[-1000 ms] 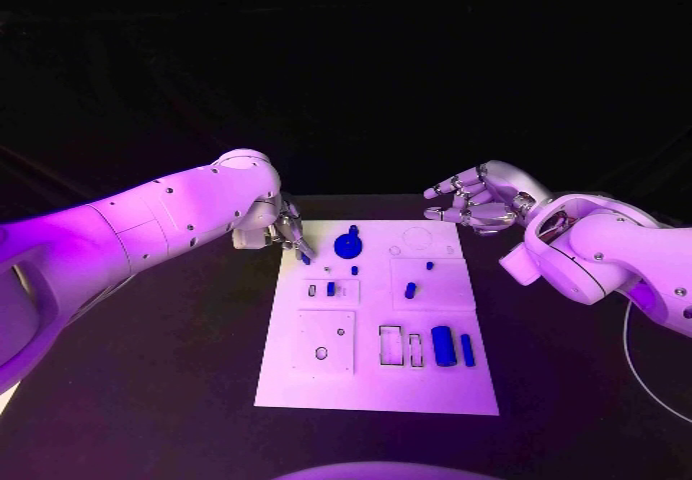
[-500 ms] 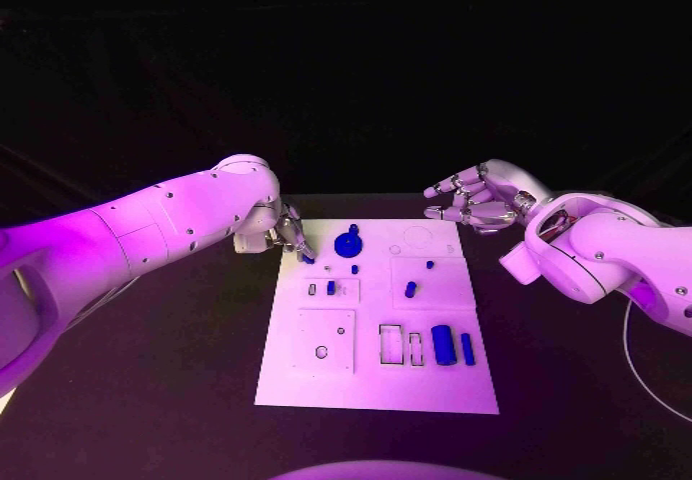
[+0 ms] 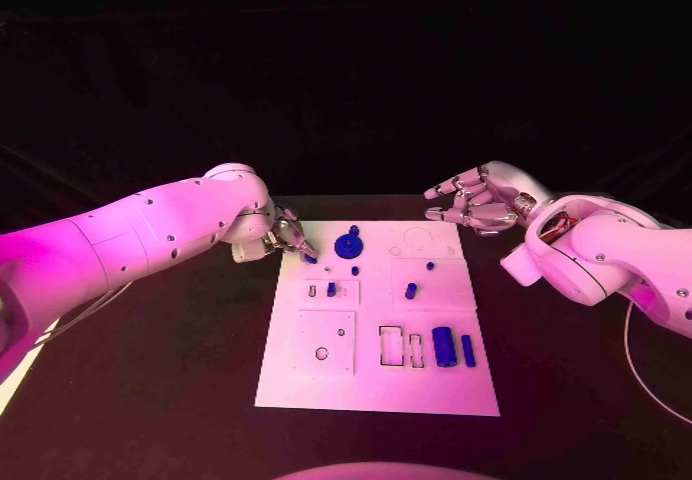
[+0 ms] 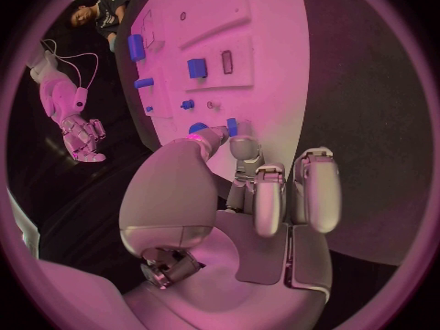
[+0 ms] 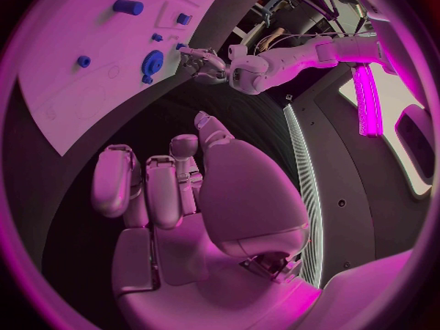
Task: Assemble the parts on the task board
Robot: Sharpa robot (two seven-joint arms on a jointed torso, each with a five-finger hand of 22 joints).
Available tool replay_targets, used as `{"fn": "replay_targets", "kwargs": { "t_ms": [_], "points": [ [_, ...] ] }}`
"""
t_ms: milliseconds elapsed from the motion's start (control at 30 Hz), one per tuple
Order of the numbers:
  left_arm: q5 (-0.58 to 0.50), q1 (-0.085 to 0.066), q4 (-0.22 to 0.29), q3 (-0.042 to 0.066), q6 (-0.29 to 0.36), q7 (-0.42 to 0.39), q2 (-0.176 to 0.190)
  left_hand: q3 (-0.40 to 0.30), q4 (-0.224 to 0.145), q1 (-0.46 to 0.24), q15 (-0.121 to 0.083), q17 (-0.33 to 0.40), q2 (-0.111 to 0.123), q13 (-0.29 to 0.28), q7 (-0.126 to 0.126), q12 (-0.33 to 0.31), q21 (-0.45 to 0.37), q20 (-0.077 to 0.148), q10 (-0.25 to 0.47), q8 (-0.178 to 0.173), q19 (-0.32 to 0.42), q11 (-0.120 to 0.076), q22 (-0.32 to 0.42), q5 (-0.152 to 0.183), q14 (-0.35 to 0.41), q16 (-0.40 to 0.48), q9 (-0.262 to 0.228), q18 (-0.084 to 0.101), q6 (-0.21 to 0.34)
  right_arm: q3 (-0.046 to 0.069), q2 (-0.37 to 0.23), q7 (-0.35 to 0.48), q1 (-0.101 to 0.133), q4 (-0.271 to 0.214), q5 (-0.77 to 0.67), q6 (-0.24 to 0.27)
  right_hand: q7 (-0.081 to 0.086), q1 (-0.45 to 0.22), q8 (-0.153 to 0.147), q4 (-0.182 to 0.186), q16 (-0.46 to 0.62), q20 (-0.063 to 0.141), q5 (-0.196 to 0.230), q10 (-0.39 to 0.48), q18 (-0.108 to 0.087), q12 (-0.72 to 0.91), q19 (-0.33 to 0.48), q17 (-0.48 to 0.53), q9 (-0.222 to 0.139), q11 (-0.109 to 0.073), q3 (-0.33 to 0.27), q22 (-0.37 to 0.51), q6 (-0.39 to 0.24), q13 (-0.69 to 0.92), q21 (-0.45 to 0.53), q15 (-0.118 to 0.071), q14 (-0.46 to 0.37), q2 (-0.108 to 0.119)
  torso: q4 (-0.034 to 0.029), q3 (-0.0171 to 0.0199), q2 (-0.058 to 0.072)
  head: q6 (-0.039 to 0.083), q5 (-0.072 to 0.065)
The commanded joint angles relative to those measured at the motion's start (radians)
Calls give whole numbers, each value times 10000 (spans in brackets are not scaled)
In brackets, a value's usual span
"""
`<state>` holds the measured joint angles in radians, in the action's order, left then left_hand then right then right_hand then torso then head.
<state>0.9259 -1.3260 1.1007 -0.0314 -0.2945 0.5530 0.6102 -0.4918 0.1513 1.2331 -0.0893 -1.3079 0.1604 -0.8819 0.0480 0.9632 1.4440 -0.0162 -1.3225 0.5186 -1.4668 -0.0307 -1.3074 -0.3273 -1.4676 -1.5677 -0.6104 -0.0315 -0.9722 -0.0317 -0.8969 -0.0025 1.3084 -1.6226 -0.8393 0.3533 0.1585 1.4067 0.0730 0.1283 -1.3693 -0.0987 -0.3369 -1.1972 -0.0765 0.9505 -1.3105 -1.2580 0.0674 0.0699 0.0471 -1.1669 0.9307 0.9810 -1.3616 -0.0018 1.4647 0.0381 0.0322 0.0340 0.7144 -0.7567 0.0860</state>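
Note:
The white task board (image 3: 433, 385) lies in the middle of the black table. My left hand (image 3: 284, 237) hovers at the board's far left corner and pinches a small blue part (image 3: 309, 258) between thumb and a finger; the left wrist view shows that part (image 4: 232, 126) at the fingertips (image 4: 246, 148), just over the board (image 4: 275, 88). A round blue part (image 3: 348, 243) stands close beside it. My right hand (image 3: 476, 207) hangs off the far right corner, its fingers (image 5: 160, 187) curled in on nothing.
Small blue pegs (image 3: 410, 290) stand mid-board. Two longer blue cylinders (image 3: 443, 345) lie by the rectangular slots (image 3: 391, 344) toward the near right. A square plate with a hole (image 3: 325, 342) sits near left. A thin cable (image 3: 635, 360) runs along the table's right side.
My left arm has turned a little and the hand with its blue part has edged slightly toward the board. The right hand has not moved.

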Motion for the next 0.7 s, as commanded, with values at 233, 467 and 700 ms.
{"fn": "replay_targets", "kwargs": {
  "t_ms": [233,467,700],
  "points": [
    [-1297,0,1105,6,240,-310,739,-1728,-1811,-117,-12,-2629,220,-91,-26,109,76,6,-186,21,-602,-23,-1530,-412,-1032,-31,3,-4,-239,0,-36,113,-9,-19,5,-102,0,-78,50,47,58,-18,-59,-70,-134,24,74,8,15,-31,24,9,42,9,54,-72,416,-58,9,9,5,-34,-9],
    [-1199,13,1816,-11,-130,-277,1179,-1660,-1907,-156,-23,-2629,337,-27,-44,49,146,7,-246,-24,-627,-41,-1607,-822,-1032,-31,30,16,-371,-1,-50,110,-10,-20,6,-106,-1,-79,51,49,58,-18,-63,-71,-135,26,77,7,15,-31,24,14,43,9,57,-72,416,-60,5,1,1,-68,-4],
    [204,81,2382,-41,-237,-494,1422,-1643,-1920,-163,-24,-2629,356,-39,-49,61,197,6,-269,-31,-646,-44,-1656,-880,-1032,-31,36,30,-401,-5,-58,108,-13,-11,6,-106,-1,-82,52,52,58,-18,-72,-72,-137,30,82,6,15,-32,26,22,45,9,62,-73,417,-64,-3,-6,6,-99,9]
  ]
}}
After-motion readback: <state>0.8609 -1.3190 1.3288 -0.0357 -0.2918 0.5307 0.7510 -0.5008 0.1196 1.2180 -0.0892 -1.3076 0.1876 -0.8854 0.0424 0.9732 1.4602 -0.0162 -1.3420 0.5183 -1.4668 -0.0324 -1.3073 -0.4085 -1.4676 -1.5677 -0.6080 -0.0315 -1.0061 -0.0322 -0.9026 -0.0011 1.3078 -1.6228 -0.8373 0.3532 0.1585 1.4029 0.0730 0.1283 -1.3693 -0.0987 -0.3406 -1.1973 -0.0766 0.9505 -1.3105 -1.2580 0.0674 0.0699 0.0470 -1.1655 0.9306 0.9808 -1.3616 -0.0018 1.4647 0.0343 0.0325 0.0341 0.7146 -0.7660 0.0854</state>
